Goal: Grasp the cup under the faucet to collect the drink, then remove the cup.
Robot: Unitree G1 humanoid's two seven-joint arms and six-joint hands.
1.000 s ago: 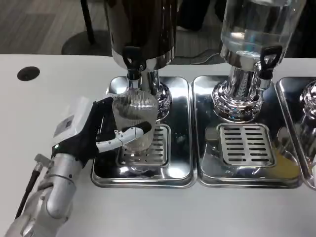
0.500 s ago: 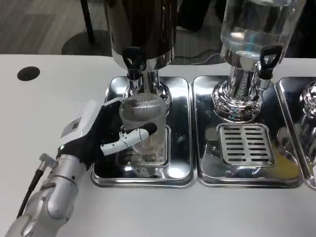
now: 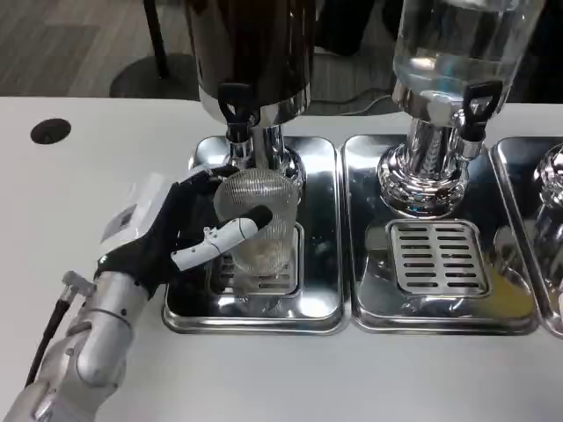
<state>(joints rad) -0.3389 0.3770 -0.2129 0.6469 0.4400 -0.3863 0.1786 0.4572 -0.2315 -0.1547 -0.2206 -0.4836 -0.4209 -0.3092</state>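
Since half a second ago my left hand (image 3: 180, 230) has shifted slightly left, letting go of the ribbed clear cup (image 3: 256, 221), cup standing below the dark dispenser's faucet (image 3: 236, 112), on the drip tray (image 3: 321, 303).

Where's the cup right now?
Head view, left side: the cup is standing on the left drip tray, just below the dark dispenser's faucet.

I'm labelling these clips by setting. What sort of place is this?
Probably a self-serve drink station, perhaps in an office or lab: drink dispensers with faucets stand on steel drip trays on a white table, and the left hand is letting go of a clear cup.
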